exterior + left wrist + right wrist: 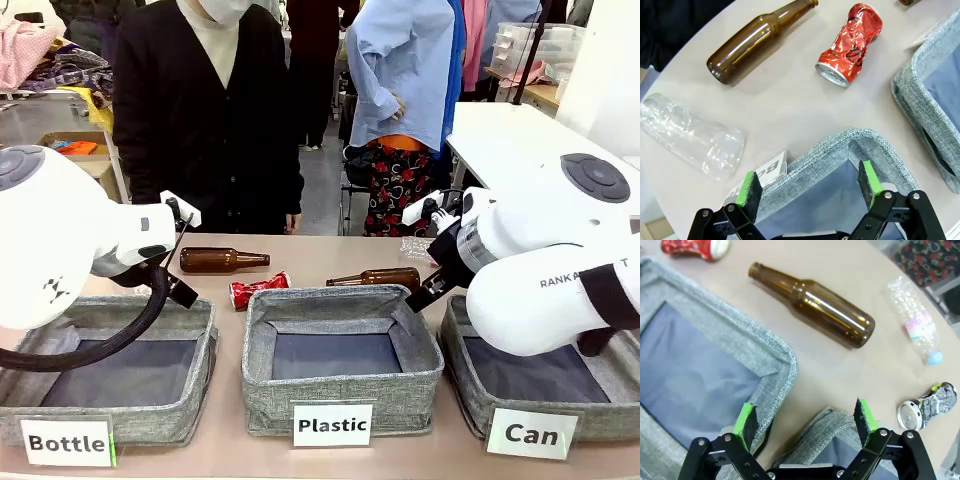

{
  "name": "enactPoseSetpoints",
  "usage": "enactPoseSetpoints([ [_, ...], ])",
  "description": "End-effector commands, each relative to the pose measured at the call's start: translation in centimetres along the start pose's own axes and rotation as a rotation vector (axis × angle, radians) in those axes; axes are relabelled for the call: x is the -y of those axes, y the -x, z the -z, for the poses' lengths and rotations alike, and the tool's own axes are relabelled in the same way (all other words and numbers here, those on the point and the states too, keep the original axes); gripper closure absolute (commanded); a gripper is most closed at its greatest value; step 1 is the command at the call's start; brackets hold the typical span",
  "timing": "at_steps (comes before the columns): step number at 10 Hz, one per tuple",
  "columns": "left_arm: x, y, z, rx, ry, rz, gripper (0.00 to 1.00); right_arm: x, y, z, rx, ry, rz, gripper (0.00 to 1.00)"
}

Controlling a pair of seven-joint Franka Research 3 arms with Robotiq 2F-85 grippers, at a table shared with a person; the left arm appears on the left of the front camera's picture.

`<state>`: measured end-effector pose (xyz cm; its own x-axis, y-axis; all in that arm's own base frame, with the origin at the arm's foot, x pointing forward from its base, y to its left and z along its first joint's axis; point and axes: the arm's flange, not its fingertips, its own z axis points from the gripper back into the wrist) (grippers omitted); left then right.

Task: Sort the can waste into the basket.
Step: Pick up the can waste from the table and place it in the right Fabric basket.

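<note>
Left gripper (807, 180) spread wide, empty; right gripper (805, 415) likewise; both apparently tilted steeply downward.

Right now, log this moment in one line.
left gripper: open, empty | right gripper: open, empty | red can: on table | black-and-silver can: on table | Can basket: neither can inside

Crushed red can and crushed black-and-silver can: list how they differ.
Colour: the crushed shiny red can has a silver end; the crushed black-and-silver can has a green patch.
Place: the red can lies beside a brown glass bottle; the black-and-silver can lies near a small clear plastic bottle.
Shared: both are dented and lie on their sides on the table, outside the grey fabric baskets.
</note>
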<state>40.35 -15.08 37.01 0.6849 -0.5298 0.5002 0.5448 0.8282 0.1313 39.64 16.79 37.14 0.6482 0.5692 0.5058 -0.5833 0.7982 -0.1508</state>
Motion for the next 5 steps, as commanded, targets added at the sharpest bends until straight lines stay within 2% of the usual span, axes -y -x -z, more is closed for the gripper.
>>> enactPoseSetpoints([
  [1,0.00,0.00,0.00,0.000,0.000,0.000,0.00,0.00,-0.01,-0.01,0.000,0.000,0.000,0.00],
  [5,0.00,0.00,0.00,0.000,0.000,0.000,0.00,0.00,-0.01,-0.01,0.000,0.000,0.000,0.00],
])
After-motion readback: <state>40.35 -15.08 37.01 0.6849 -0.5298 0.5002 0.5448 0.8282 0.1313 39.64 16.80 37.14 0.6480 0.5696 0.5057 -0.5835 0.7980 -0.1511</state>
